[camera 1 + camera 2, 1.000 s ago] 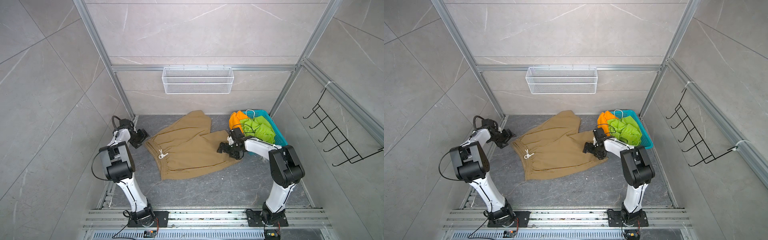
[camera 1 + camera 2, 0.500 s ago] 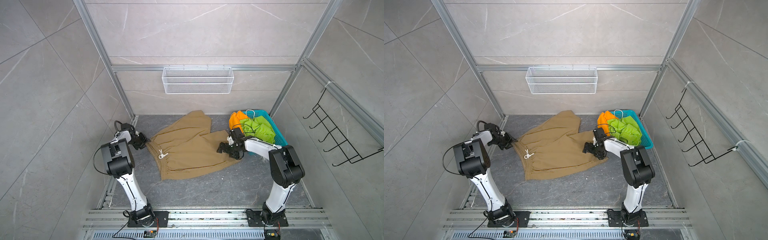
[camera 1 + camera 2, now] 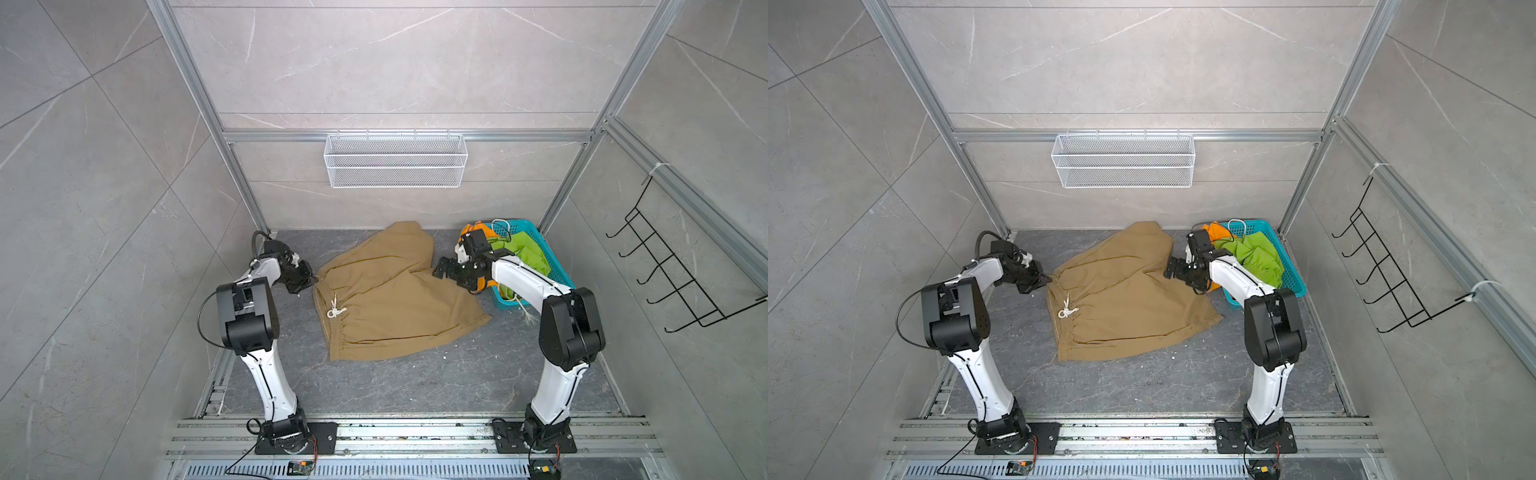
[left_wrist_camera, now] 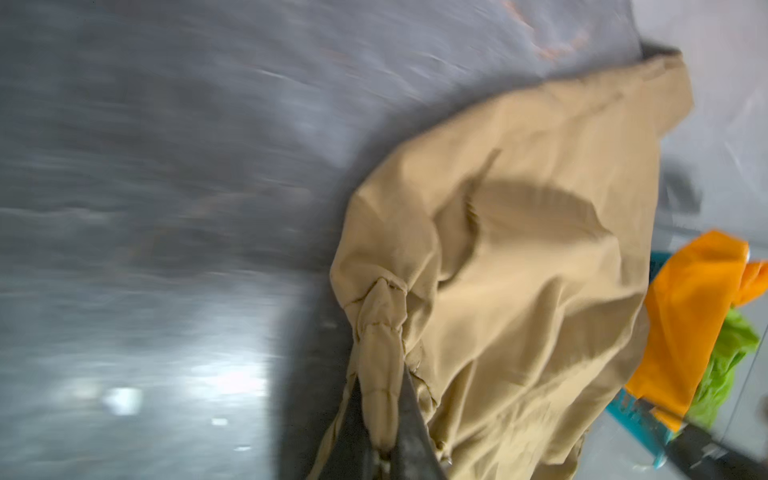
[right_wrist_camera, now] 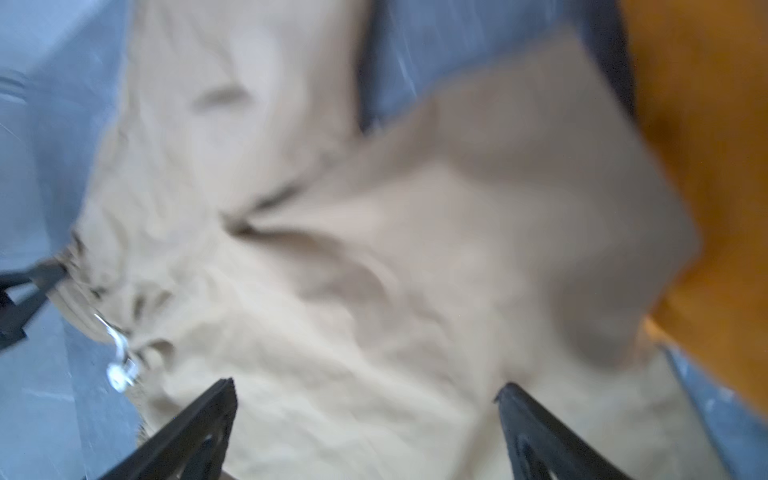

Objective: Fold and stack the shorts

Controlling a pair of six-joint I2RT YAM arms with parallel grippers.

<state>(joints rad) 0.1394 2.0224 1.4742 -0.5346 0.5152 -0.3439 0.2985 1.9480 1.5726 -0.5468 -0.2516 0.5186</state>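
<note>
Khaki shorts [image 3: 390, 299] lie spread flat in the middle of a grey floor [image 3: 395, 386], shown in both top views. Their gathered waistband [image 3: 324, 328] forms the 9 o'clock edge, with a white drawstring [image 3: 335, 309] knotted just inside it, and the two legs reach toward 1 and 4 o'clock.

The left gripper [image 3: 311, 282] is at the shorts' 10 o'clock corner. The left wrist view shows its jaws [image 4: 382, 415] clamped tight on a bunched fold of the waistband.

The right gripper [image 3: 442, 270] is at the shorts' 2 o'clock edge. In the blurred right wrist view its jaws [image 5: 365, 390] stand wide apart over khaki cloth, holding nothing. I cannot tell whether they touch the cloth.

A teal basket [image 3: 552, 266] sits at 2 o'clock on the floor. It holds lime green shorts [image 3: 528, 253] and orange shorts [image 3: 478, 230], which spill over its 10 o'clock end.
</note>
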